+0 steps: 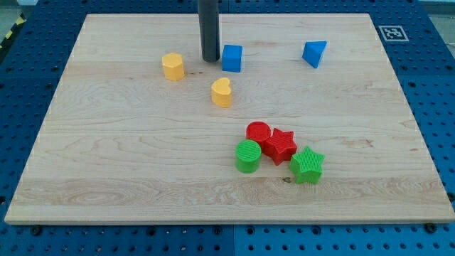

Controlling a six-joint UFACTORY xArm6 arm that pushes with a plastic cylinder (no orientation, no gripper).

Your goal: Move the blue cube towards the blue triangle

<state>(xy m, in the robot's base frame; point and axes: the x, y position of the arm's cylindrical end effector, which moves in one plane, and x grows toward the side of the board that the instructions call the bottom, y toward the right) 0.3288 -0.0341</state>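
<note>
The blue cube (pixel 232 57) sits near the view's top, about at the centre from left to right. The blue triangle (pixel 314 53) lies to its right at about the same height, with bare board between them. My tip (pixel 210 59) stands on the board just left of the blue cube, very close to its left face; whether it touches I cannot tell. The dark rod rises straight up out of the view's top.
A yellow hexagon block (pixel 173 66) lies left of the tip. A yellow heart block (pixel 222 92) lies below the cube. A red cylinder (pixel 258 133), red star (pixel 280 146), green cylinder (pixel 249 156) and green star (pixel 307 165) cluster lower right. The wooden board (pixel 106 163) rests on a blue pegboard.
</note>
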